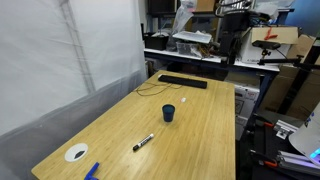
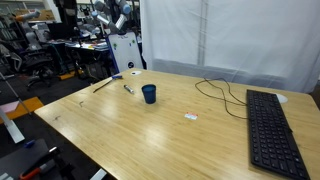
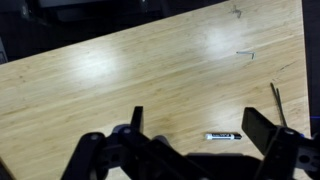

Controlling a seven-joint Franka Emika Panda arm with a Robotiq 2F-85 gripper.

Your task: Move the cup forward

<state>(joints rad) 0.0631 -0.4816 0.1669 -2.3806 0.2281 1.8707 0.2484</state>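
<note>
The small dark blue cup (image 1: 169,113) stands upright near the middle of the wooden table and shows in both exterior views (image 2: 149,93). It is mostly hidden behind the left finger in the wrist view. My gripper (image 3: 200,122) is open and empty, high above the tabletop, with its two dark fingers spread wide. A black-and-white marker (image 3: 223,135) lies on the wood between the fingers, far below them. The marker also shows in the exterior views (image 1: 143,143) (image 2: 128,88), a short way from the cup. I can make out the gripper in the exterior views.
A black keyboard (image 1: 182,81) (image 2: 270,130) lies at one end of the table with a dark cable (image 2: 222,92) beside it. A flat white disc (image 1: 76,153) and a blue object (image 1: 92,171) lie near a corner. A thin dark rod (image 3: 277,100) lies near the marker.
</note>
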